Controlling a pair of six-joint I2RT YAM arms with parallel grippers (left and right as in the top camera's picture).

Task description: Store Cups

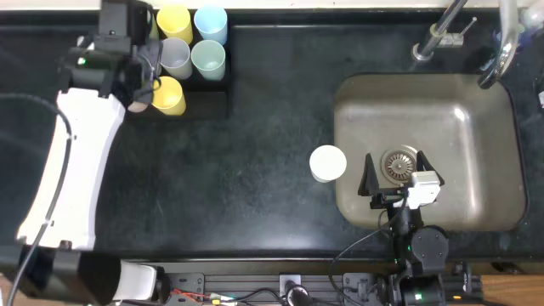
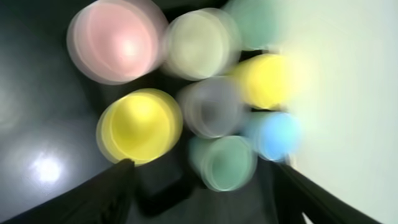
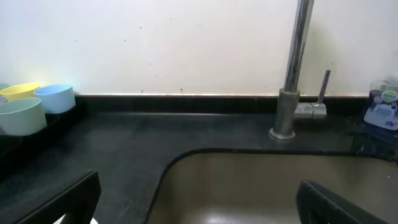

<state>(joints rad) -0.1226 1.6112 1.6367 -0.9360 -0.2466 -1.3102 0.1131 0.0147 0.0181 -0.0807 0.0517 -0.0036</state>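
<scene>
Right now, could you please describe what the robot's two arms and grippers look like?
The left arm has a long, smooth white shell that ends in a black wrist with a small green light; a thin black cable loops beside it. The right arm is mostly black, with a white block near its end. The left gripper and right gripper each have two dark, tapering fingers.

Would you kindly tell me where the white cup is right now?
In the top view, the white cup stands on the counter at the sink's left rim, just left of the right gripper.
</scene>
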